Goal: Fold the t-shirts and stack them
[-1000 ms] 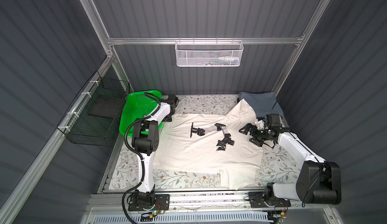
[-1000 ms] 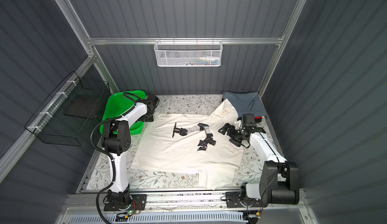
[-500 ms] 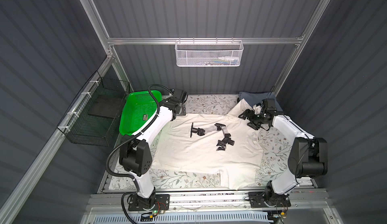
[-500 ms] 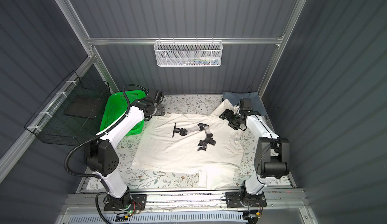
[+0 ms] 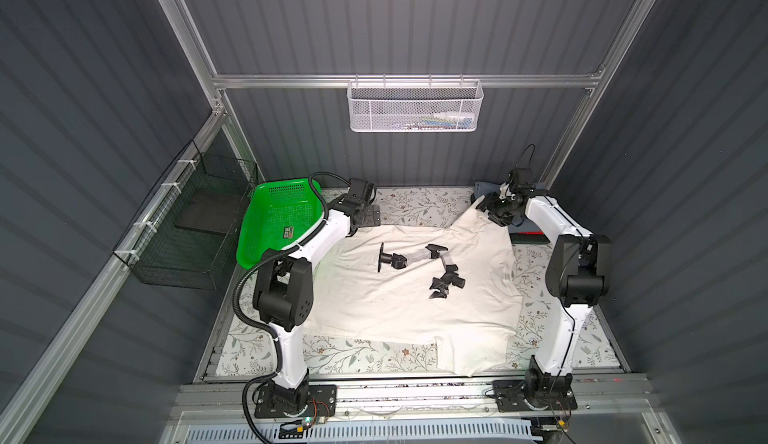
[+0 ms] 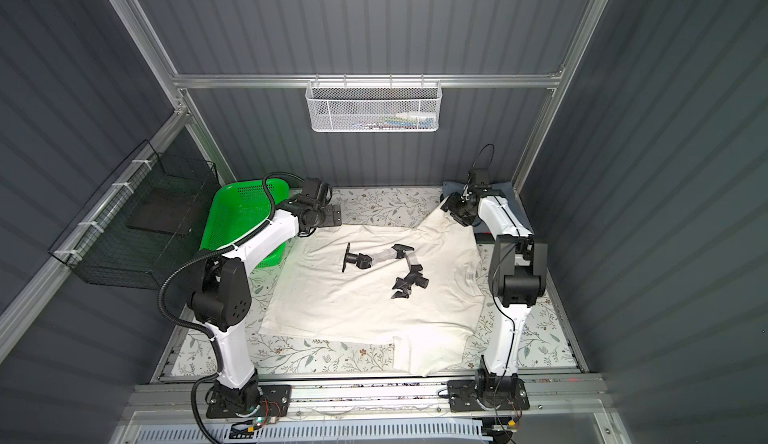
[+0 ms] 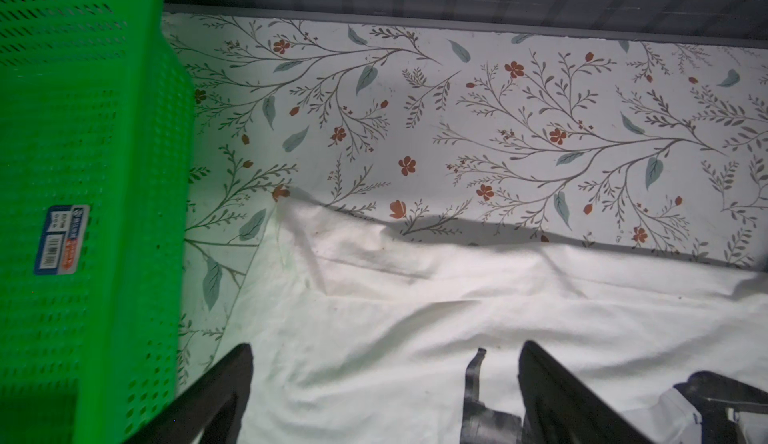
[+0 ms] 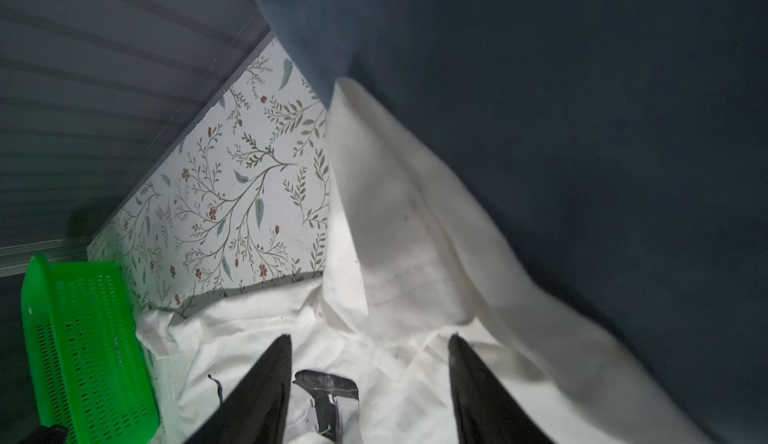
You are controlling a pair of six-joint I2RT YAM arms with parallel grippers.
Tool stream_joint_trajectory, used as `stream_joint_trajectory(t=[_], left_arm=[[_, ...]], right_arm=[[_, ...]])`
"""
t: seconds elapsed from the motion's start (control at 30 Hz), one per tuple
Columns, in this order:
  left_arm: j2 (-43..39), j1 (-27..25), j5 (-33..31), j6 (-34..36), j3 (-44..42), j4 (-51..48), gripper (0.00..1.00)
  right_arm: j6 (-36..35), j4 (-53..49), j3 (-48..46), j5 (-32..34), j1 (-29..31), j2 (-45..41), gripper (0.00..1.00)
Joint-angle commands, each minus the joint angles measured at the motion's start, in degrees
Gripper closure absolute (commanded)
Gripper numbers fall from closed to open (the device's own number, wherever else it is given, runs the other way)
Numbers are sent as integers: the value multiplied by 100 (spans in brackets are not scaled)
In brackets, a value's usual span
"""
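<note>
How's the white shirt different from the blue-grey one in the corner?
The cream-white tee lies spread open across the floral table cover; the grey-blue tee sits tucked in the far right corner. The cream-white tee carries a black robot-arm print; the grey-blue tee looks plain. Both are cloth, touching at the cream-white tee's sleeve.

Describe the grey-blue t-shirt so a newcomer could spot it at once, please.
Follow the floral table covering to its far right corner. The grey-blue t-shirt lies there, a sleeve of the cream t-shirt over its edge; it alone is slate blue.
</note>
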Motion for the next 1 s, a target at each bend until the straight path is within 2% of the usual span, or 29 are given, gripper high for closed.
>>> stream_joint_trajectory(t=[0.0,0.1,0.27,0.47,0.67,0.73,0.9,0.97], left_arm=[[223,61,320,-5,287,264,0],[388,139,418,-77,365,257,0],[529,480,671,-353,166,414,0],[727,807,860,-502,185,470,1],[1001,878,825,-394,534,226,0],[1031,898,834,-397,539,210,0],[1027,927,895,-413,346,328,0],[1052,935,922,-493,296,324,1]], right_arm=[[-251,-552,576,616,32,321,41],[-323,-961,1103,711,40,638,41],[-380,-1014,1227,622,49,756,41],[-323,-954,1143,358,50,752,43],[-178,-668,907,89,92,813,52],[-192,-634,932,58,85,856,59],[-133,-525,964,34,80,853,89],[-146,-519,960,47,67,839,96]])
